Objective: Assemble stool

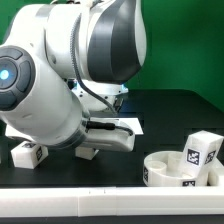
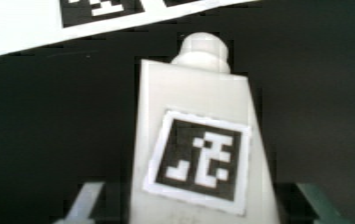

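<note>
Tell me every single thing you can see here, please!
seat: one, white, round, exterior view's lower right.
legs: three, white, tagged; that one at the exterior view's left, one by the seat, one between the pincer's fingers.
marker board: one, white, flat, behind the arm.
strip: one, white, along the near edge.
table: one, black.
arm: one, white and grey.
pincer: one, closed on a leg.

The black table [image 1: 175, 120] under my arm carried the round stool seat [image 1: 165, 170] toward the exterior view's right and a tagged leg [image 1: 27, 153] at its left. The marker board [image 1: 125, 125] lay flat farther back, and a white rail [image 1: 110, 196] ran along the front.
</note>
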{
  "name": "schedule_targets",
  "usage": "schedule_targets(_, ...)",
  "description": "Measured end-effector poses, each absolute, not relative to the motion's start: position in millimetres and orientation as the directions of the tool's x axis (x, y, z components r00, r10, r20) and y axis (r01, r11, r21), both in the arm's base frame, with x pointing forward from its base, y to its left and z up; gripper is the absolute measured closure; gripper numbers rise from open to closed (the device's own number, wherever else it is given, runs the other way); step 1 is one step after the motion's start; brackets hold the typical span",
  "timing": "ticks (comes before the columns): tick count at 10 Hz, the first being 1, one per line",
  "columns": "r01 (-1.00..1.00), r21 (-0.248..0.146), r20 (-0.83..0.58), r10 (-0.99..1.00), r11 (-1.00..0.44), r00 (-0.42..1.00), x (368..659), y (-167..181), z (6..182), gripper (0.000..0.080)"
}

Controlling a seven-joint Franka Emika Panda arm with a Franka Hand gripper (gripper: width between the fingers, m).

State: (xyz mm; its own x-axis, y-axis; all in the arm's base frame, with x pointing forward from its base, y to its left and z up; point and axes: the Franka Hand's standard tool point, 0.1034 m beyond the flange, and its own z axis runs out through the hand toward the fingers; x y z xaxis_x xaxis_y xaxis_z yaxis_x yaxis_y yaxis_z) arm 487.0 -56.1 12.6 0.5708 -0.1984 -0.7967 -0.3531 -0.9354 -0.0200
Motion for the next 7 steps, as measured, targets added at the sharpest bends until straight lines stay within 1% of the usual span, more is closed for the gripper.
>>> schedule_targets(1, -0.342, -0.03, -0.792, -0.187, -0.939, 0.582, 495, -51, 23.4, 0.0475)
schedule_targets(3, -0.318, -0.051, -0.772, -0.164, -0.947, 0.613, 513, -32, 50.9, 0.0474)
schedule_targets(4, -0.336, -0.031, -0.774, -0.19, -0.942, 0.604, 516, -19, 64.2, 0.0474)
schedule_targets(5, -0.347, -0.007, -0.778, -0.213, -0.938, 0.591, 518, -11, 67.6, 0.0474)
schedule_targets(7, -0.345, -0.016, -0.754, -0.215, -0.939, 0.62, 524, -9, 62.6, 0.0474)
